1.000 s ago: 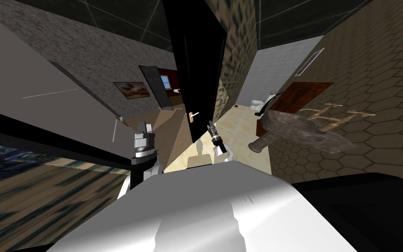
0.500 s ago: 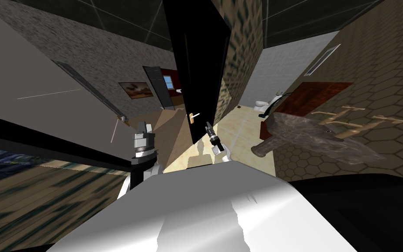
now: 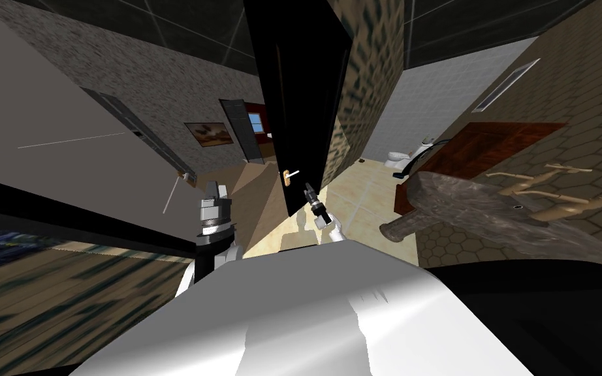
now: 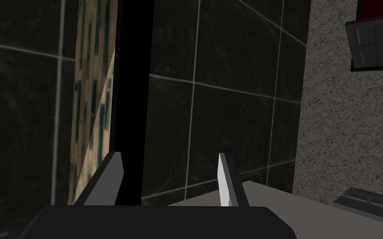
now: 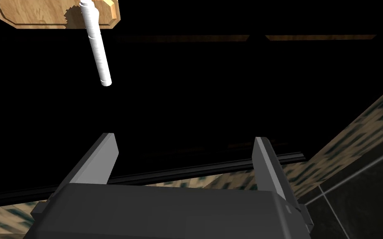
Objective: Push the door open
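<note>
Black door (image 3: 300, 98) straight ahead, my right gripper (image 5: 184, 139) empty near its handle (image 5: 97, 45)

The door rises tall in front of me, pale floor (image 3: 352, 202) showing past its right edge; a grey stone basin (image 3: 489, 209) juts out at my right; my right gripper points at the door's dark face, fingers spread wide with nothing between them, and whether they touch it I cannot tell; my left gripper (image 3: 213, 190), likewise wide open and empty, is raised at my left, well apart from the door; the white lever handle sits on a small wooden plate (image 5: 57, 14).
</note>
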Robot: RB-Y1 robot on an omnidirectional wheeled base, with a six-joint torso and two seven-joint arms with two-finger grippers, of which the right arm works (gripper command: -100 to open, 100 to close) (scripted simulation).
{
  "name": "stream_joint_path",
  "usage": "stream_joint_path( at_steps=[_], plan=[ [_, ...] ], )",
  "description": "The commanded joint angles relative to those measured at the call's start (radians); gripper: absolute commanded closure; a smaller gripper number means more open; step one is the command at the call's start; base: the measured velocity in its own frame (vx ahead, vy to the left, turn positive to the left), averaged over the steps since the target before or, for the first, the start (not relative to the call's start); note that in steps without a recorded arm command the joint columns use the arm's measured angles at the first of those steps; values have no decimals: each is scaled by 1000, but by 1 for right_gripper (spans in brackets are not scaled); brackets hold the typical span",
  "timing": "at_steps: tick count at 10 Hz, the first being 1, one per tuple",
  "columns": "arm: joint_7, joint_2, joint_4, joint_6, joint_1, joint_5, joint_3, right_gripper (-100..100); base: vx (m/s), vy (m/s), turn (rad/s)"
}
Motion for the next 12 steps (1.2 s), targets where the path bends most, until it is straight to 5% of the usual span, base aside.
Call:
stream_joint_path(
  at_steps=[1, 12],
  plan=[
    [-10, -1, 38, 0, -21, -2, 6, -100, 81, -67, 70],
    [-61, 4, 264, 13, -160, -9, 48, -100, 77, -69, 73]
  ],
)
